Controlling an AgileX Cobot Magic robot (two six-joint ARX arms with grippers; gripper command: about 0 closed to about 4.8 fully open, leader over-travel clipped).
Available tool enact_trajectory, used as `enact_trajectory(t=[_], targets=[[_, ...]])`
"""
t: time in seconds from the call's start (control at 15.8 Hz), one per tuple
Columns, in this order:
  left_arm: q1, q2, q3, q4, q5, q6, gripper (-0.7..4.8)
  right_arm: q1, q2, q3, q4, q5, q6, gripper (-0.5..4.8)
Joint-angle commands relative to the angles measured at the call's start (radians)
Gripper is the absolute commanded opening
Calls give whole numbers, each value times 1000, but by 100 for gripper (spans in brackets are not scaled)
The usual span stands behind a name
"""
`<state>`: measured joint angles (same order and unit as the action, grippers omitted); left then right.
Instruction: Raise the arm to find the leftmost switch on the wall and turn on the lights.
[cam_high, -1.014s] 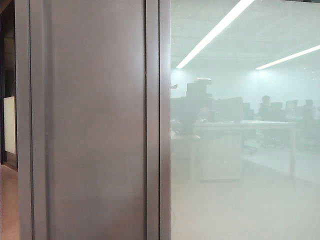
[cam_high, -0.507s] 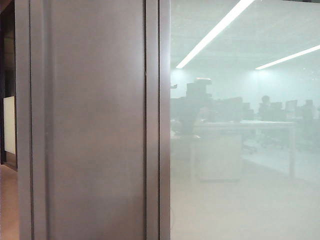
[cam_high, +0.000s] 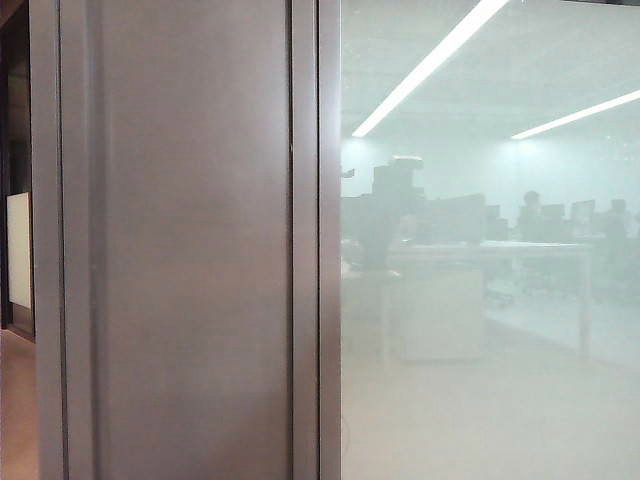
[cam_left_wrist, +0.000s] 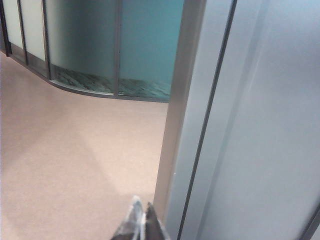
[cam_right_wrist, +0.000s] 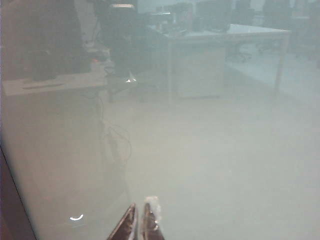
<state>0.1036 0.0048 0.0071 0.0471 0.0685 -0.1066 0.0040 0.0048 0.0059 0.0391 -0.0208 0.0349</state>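
Observation:
No switch shows in any view. The wall is a grey metal panel with upright seams, next to frosted glass. In the glass, the arm appears only as a hazy dark silhouette. In the left wrist view my left gripper is shut and empty. It sits close beside the panel's edge post, above a beige floor. My right gripper is shut and empty too, and points at the frosted glass.
Lit ceiling strips glow in the glass. Behind it stand a white desk and dark monitors. A curved glass partition borders the floor. A dark opening lies left of the panel.

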Motion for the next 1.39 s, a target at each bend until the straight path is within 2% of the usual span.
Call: enact_trajectory(t=[0.06, 1.39], targets=[[-1, -1, 2, 9, 3, 3, -5, -1, -3, 2, 16, -1, -2, 22], [-1, -1, 2, -9, 3, 21, -5, -1, -3, 2, 10, -1, -2, 22]])
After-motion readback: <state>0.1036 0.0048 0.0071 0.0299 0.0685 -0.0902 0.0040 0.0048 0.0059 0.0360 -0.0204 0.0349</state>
